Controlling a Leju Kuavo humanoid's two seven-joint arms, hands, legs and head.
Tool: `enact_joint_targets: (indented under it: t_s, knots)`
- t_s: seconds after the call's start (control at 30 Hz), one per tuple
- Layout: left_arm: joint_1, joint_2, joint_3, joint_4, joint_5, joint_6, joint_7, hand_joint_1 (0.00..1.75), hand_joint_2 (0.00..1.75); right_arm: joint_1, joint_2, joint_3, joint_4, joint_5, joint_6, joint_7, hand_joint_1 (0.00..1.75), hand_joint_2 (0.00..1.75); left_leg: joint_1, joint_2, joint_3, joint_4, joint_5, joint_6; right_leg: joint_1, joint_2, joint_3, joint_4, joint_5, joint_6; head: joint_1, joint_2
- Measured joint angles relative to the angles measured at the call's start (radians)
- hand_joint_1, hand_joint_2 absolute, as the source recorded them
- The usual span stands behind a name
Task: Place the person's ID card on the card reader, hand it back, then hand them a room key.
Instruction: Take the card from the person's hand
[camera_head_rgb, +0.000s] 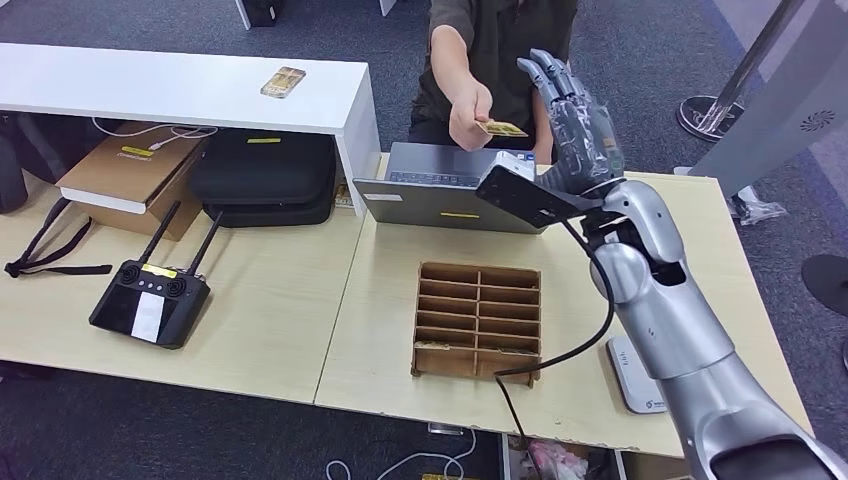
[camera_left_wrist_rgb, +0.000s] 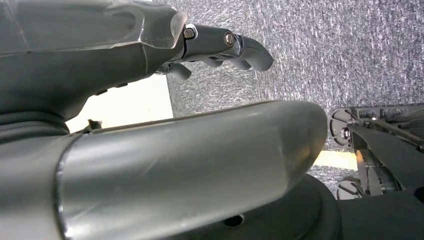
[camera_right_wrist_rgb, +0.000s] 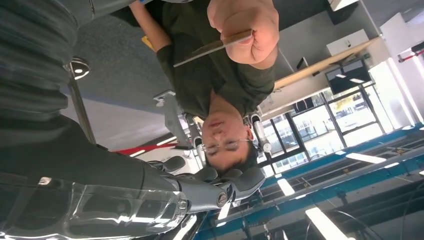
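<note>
Centrally, the robot's silver right arm rises from the lower right and ends in a dark grey right hand (camera_head_rgb: 573, 118), raised above the far edge of the pale wooden counter (camera_head_rgb: 280, 300) with fingers extended, slightly spread and holding nothing. Just beside it, apart from the fingertips, a person in a dark olive shirt (camera_head_rgb: 500, 40) holds out a thin gold-coloured ID card (camera_head_rgb: 500, 128) pinched in the person's hand (camera_head_rgb: 468, 112); the right wrist view shows the same card (camera_right_wrist_rgb: 212, 47) edge-on between thumb and fingers. Beneath the card stands an open grey laptop (camera_head_rgb: 440, 195), its lid towards the robot, between the person and the counter's middle. A brown cardboard tray with two columns of slots (camera_head_rgb: 478, 320) lies on the counter in front of the laptop, with a black cable looping from the arm past its right corner. A white flat card reader (camera_head_rgb: 632, 378) lies at the right, partly hidden by the forearm. A black remote controller with two antennas (camera_head_rgb: 150, 300) lies at the left, and a white raised shelf (camera_head_rgb: 180, 90) carries a small gold card-like object (camera_head_rgb: 283, 81). The left hand (camera_left_wrist_rgb: 220, 47), seen over grey carpet, has its fingers extended and holds nothing.
</note>
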Motion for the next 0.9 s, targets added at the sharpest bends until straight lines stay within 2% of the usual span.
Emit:
enact_joint_targets:
  t_s: [0.23, 0.53, 0.57, 0.6, 0.7, 0.73, 0.9]
  knots:
    - [0.000, 0.000, 0.016, 0.000, -0.001, -0.006, -0.002, 0.00, 0.00, -0.007, 0.029, 0.034, 0.084, -0.021, -0.036, -0.010, 0.00, 1.75, 0.000, 0.000, 0.000, 0.000, 0.000, 0.000, 0.000, 0.000, 0.000, 0.000, 0.000, 0.000, 0.000, 0.000]
    - [0.000, 0.001, 0.033, 0.000, 0.000, -0.009, -0.009, 0.00, 0.00, -0.005, 0.033, 0.046, 0.104, -0.021, -0.048, -0.013, 0.00, 1.75, 0.000, 0.000, 0.000, 0.000, 0.000, 0.000, 0.000, 0.000, 0.000, 0.000, 0.000, 0.000, 0.000, 0.000]
    - [0.000, 0.001, 0.034, 0.000, 0.000, -0.009, -0.010, 0.00, 0.00, -0.005, 0.033, 0.046, 0.104, -0.021, -0.048, -0.012, 0.05, 1.75, 0.000, 0.000, 0.000, 0.000, 0.000, 0.000, 0.000, 0.000, -0.001, 0.000, 0.000, 0.000, 0.000, 0.000]
    - [0.000, 0.001, 0.034, 0.000, -0.001, -0.009, -0.010, 0.00, 0.00, -0.004, 0.033, 0.046, 0.104, -0.021, -0.049, -0.012, 0.22, 1.75, 0.000, 0.000, 0.000, 0.000, 0.000, 0.000, 0.000, 0.000, -0.001, 0.000, 0.000, 0.000, 0.000, 0.000]
    - [0.001, 0.001, 0.036, 0.000, -0.002, -0.008, -0.010, 0.00, 0.00, -0.001, 0.031, 0.046, 0.104, -0.021, -0.052, -0.013, 1.29, 1.75, 0.000, 0.000, 0.000, 0.000, 0.000, 0.000, 0.000, 0.000, -0.001, 0.000, 0.000, 0.000, 0.000, 0.000]
    - [0.001, 0.001, 0.038, 0.000, -0.002, -0.008, -0.010, 0.00, 0.00, 0.000, 0.031, 0.046, 0.104, -0.022, -0.054, -0.013, 1.51, 1.75, 0.000, 0.000, 0.000, 0.000, 0.000, 0.000, 0.000, 0.000, -0.001, 0.000, 0.000, 0.000, 0.000, 0.000]
    - [0.001, 0.001, 0.046, 0.000, -0.005, -0.005, -0.011, 0.00, 0.00, 0.000, 0.028, 0.046, 0.103, -0.031, -0.063, -0.020, 1.57, 1.75, 0.000, 0.000, 0.000, 0.000, 0.000, 0.000, 0.000, 0.000, -0.001, 0.000, 0.000, 0.000, 0.000, 0.000]
